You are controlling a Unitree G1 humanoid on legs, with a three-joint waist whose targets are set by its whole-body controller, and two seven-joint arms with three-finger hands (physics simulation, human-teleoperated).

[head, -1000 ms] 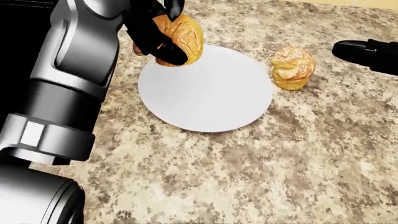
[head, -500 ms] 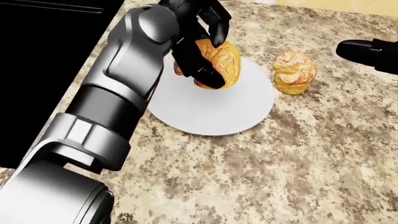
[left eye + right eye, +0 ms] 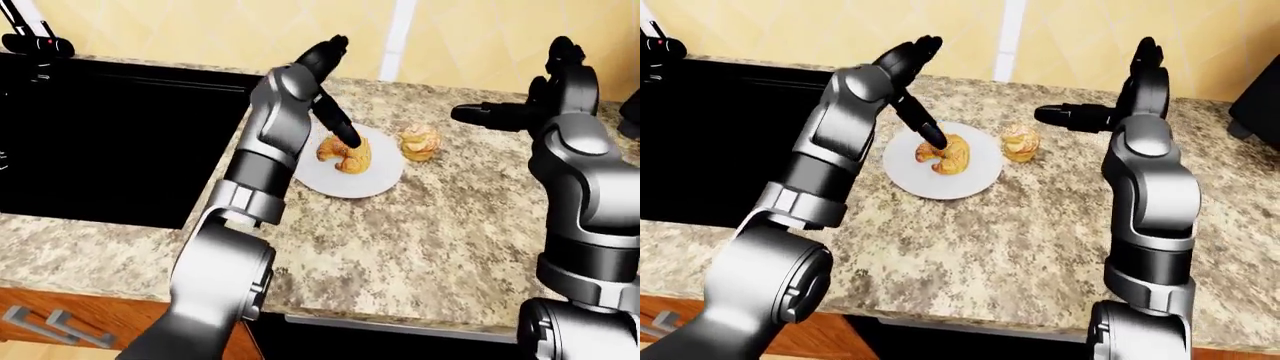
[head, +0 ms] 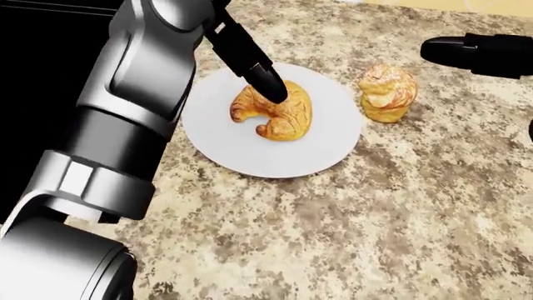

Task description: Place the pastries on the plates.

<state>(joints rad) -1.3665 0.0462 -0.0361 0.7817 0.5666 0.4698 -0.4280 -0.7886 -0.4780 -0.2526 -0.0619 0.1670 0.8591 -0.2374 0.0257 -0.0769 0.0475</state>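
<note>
Croissant (image 4: 277, 114) lay on white plate (image 4: 217, 140), left hand (image 4: 258, 75) spread above it; puff pastry (image 4: 387, 92) at plate's 3 o'clock looked light, flaky, best cupped at its sides; right hand (image 4: 467, 53) spread.

A speckled granite counter (image 3: 420, 225) with a black sink (image 3: 110, 142) at left; cream wall (image 3: 200, 30) behind, wooden drawer (image 3: 60, 322) below.
</note>
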